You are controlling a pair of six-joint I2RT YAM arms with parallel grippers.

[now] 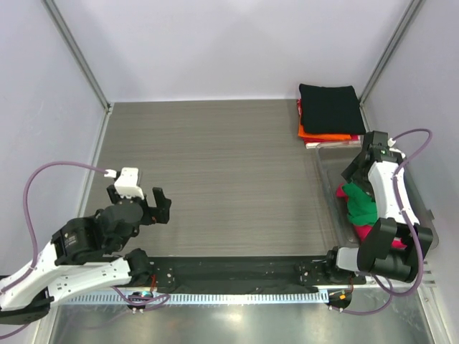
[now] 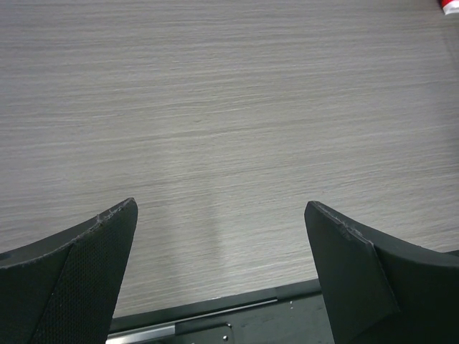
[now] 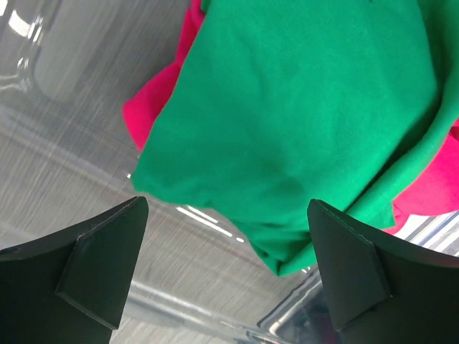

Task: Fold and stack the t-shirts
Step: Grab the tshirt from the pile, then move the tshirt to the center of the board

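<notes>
While the right gripper (image 3: 226, 206) is hanging wide open and holding nothing, the green t-shirt (image 3: 301, 107) is lying crumpled directly below it, on the pink t-shirt (image 3: 154, 115) inside the clear bin (image 1: 324, 163). The left gripper (image 2: 221, 211), also open and empty, is hovering well apart.

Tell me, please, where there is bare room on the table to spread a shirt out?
The wood-grain middle of the table is bare, from the left gripper across to the clear bin. The right side is crowded: the folded stack sits in the far right corner, and the bin before it holds the green t-shirt.
</notes>
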